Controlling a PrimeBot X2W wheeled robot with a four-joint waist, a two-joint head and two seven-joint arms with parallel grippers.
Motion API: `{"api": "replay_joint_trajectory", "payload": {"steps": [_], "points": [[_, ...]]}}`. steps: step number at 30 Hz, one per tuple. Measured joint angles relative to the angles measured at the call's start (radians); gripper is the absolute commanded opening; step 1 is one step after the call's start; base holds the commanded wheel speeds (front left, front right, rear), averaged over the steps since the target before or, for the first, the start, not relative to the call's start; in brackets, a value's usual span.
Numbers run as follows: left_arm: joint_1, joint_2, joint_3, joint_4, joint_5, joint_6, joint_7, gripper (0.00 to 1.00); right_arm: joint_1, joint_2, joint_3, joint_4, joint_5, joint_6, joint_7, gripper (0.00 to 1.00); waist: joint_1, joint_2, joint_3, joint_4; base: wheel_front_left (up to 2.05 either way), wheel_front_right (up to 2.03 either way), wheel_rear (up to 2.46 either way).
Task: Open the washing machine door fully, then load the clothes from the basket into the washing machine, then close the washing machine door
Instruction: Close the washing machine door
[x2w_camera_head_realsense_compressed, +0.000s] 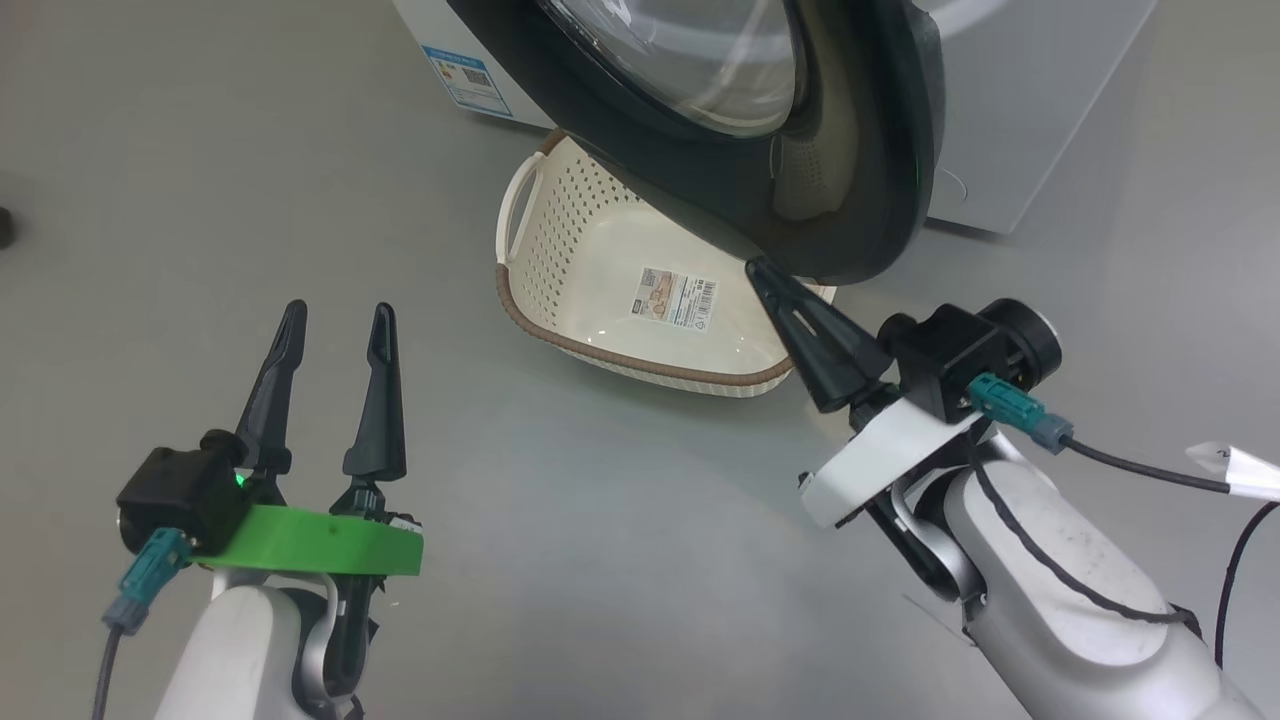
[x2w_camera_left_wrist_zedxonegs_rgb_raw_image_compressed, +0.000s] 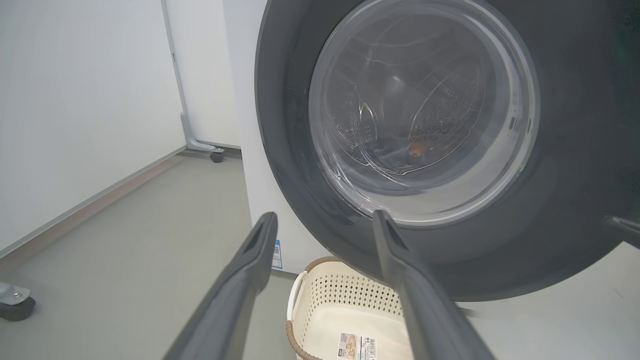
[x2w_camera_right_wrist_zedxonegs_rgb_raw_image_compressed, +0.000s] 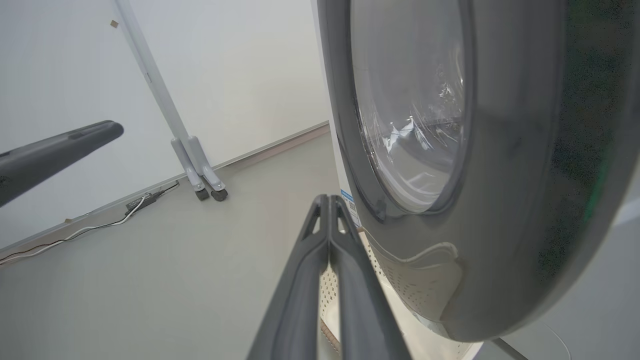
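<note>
Head view: the left gripper (x2w_camera_head_realsense_compressed: 339, 310) stood spread wide and empty, left of the basket (x2w_camera_head_realsense_compressed: 560, 230), whose bare base lay beneath the half-swung washing machine door (x2w_camera_head_realsense_compressed: 880, 150). The right gripper (x2w_camera_head_realsense_compressed: 760, 270), jaws pressed together on nothing, met the door's lower rim.
Left wrist view: a brown patch behind the glass was probably the clothes (x2w_camera_left_wrist_zedxonegs_rgb_raw_image_compressed: 415, 148).
Right wrist view: the fingers lay beside the rim; contact was unclear.
The step was judged to be closing the door. The next move called for pushing the rim toward the washing machine (x2w_camera_head_realsense_compressed: 1020, 100).

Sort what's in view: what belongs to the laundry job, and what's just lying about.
Job: round black-rimmed glass washing machine door; white front-loading washing machine; cream perforated plastic basket.
Lying about: grey wheeled stand legs; dark castor wheel.
</note>
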Motion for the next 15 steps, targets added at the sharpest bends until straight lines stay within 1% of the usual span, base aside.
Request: {"api": "replay_joint_trajectory", "payload": {"steps": [2, 4, 7, 13, 15], "points": [[-0.010, -0.001, 0.000, -0.001, -0.004, 0.000, 0.000, 1.00, -0.021, 0.000, -0.019, 0.010, -0.001, -0.016, -0.006, 0.00, 0.0000, 0.0000, 0.013, 0.000, 0.00, 0.00, 0.00], [-0.015, -0.003, 0.000, -0.001, -0.010, 0.000, 0.000, 1.00, -0.045, -0.001, -0.032, 0.023, -0.012, -0.024, -0.010, 0.00, 0.0000, 0.0000, 0.025, -0.002, 0.00, 0.00, 0.00], [-0.016, -0.004, -0.001, 0.001, -0.015, 0.000, 0.000, 1.00, -0.081, -0.001, -0.041, 0.044, -0.021, -0.026, -0.010, 0.00, 0.0000, 0.0000, 0.041, -0.005, 0.00, 0.00, 0.00], [-0.048, -0.005, -0.012, 0.001, -0.016, 0.000, 0.000, 1.00, -0.133, 0.008, -0.085, 0.071, -0.026, -0.060, -0.029, 0.00, 0.0000, 0.0000, 0.073, -0.013, 0.00, 0.00, 0.00], [-0.058, -0.005, -0.013, 0.001, -0.016, 0.000, 0.000, 1.00, -0.144, 0.016, -0.098, 0.082, -0.026, -0.061, -0.038, 0.00, 0.0000, 0.0000, 0.083, -0.016, 0.00, 0.00, 0.00]]}}
